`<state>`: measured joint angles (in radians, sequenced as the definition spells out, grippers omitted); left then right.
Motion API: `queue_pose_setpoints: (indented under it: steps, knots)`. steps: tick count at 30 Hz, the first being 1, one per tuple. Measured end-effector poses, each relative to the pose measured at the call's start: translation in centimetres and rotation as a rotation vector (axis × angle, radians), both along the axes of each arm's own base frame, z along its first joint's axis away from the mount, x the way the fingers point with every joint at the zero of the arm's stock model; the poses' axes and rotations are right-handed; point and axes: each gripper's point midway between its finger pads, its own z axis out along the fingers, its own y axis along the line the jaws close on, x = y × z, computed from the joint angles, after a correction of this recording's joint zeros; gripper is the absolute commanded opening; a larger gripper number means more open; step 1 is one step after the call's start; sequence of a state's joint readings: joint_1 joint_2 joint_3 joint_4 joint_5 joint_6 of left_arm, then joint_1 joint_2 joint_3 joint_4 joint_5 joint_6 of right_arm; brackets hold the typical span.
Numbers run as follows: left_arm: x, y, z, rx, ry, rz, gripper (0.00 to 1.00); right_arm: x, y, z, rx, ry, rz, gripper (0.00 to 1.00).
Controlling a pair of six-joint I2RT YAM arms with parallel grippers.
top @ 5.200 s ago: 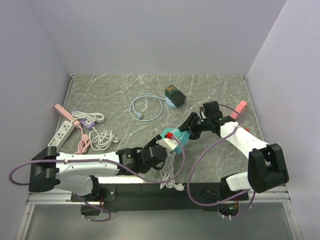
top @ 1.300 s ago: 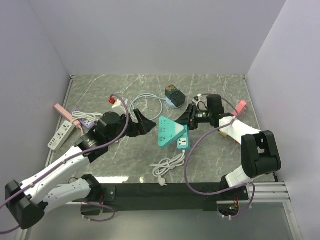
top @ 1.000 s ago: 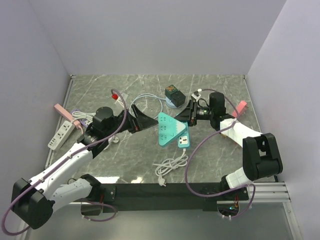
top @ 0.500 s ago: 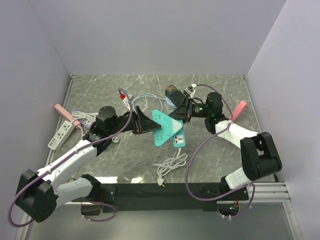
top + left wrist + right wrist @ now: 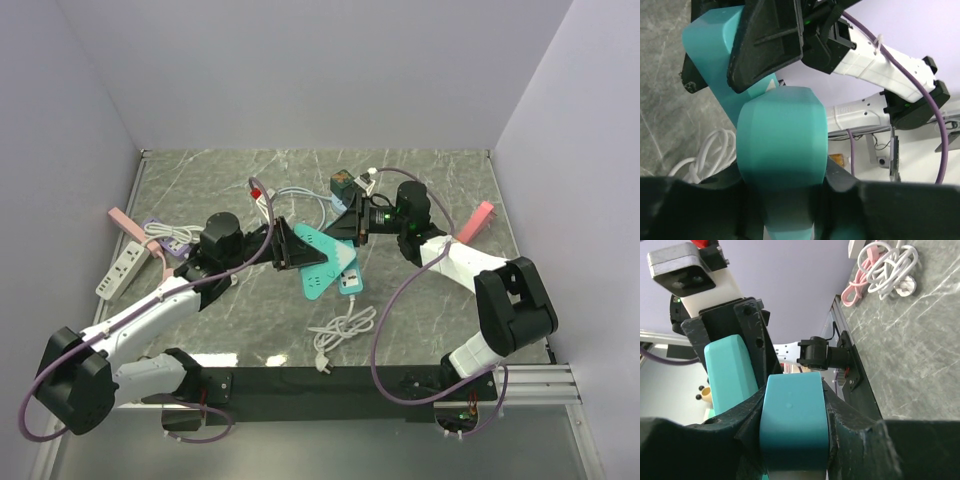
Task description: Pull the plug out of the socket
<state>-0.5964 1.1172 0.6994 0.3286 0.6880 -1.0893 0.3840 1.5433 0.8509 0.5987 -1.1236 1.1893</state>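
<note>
top view: the left pincer (image 5: 290, 247) and the right pincer (image 5: 348, 225) meet tip to tip over the marble table (image 5: 440, 180), with the teal socket assembly (image 5: 318, 262) between them. each pincer is clamped on one end of the assembly, the left from its own side and the right from the opposite side. which teal part is the plug and which the socket cannot be told, and the parts appear joined. whether the assembly touches the table cannot be told.

a smaller teal section with white faces (image 5: 348, 281) sits below the right pincer's tips, on the side toward the arm bases. a white cord (image 5: 340, 325) trails from there across the table.

left wrist view: one rounded teal block fills the gap between the left fingers (image 5: 715, 205). a second teal block lies just ahead of the tips, clasped by a black finger of the right pincer (image 5: 770, 40).

right wrist view: a teal block sits tight between the right fingers (image 5: 860, 440). ahead of the tips, the other teal block is clasped by the left pincer.

behind the left pincer, well apart, lie a white power strip (image 5: 118, 270), a pink power strip (image 5: 122, 222) and a heap of pink and white cables (image 5: 185, 272). just beyond the right pincer's tips is a small dark box (image 5: 347, 186). a pale coiled cable (image 5: 290, 213) lies beyond both tips. behind the right pincer lies a pink object (image 5: 481, 216).
</note>
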Motion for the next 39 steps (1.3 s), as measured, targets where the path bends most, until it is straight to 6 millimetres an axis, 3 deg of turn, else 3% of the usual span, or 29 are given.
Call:
queue_pose_setpoints:
  steps: [1,2,5,8,13,16,19,20,21,22,25,32,39]
  knots:
    - [-0.1,0.0,0.2,-0.006,0.001,-0.004,0.17,0.0,0.0,0.0,0.001,-0.005,-0.001,0.33]
    - [-0.2,-0.1,0.3,-0.008,-0.001,-0.006,0.03,0.0,0.1,0.1,0.003,-0.01,0.0,0.5]
    - [0.1,0.4,0.1,-0.009,-0.003,0.013,0.01,0.1,0.2,0.1,0.002,0.025,-0.01,0.76]
    - [0.7,1.4,-0.3,-0.015,-0.001,0.047,0.01,0.1,0.3,-0.1,-0.007,0.046,-0.019,0.87]
    - [1.6,2.2,-0.2,-0.039,0.012,0.077,0.01,0.3,0.2,-0.3,-0.021,0.059,-0.044,0.89]
    - [1.5,1.9,0.5,-0.074,0.01,0.048,0.01,0.5,0.2,-0.4,-0.026,0.051,-0.06,0.85]
    - [1.4,1.6,1.7,-0.129,-0.009,0.013,0.01,0.2,0.4,-0.8,-0.034,0.059,-0.049,0.73]
    - [1.3,1.5,2.0,-0.144,-0.016,0.001,0.01,0.1,0.6,-0.7,-0.033,0.057,-0.045,0.59]
    - [1.2,1.4,2.3,-0.157,-0.02,-0.01,0.01,-0.1,0.7,-0.7,-0.03,0.056,-0.038,0.52]
    - [1.1,1.4,2.5,-0.164,-0.024,-0.015,0.01,-0.3,0.9,-0.6,-0.026,0.059,-0.029,0.34]
    - [1.1,1.4,2.5,-0.165,-0.029,-0.017,0.01,-0.5,1.2,-0.7,-0.023,0.062,-0.014,0.02]
    - [1.5,2.9,2.4,-0.156,-0.048,0.038,0.01,-0.7,1.1,-3.9,-0.109,0.1,-0.007,0.0]
    - [3.3,4.0,-0.3,-0.066,-0.002,0.136,0.01,-0.6,0.1,-7.5,-0.232,0.148,-0.044,0.02]
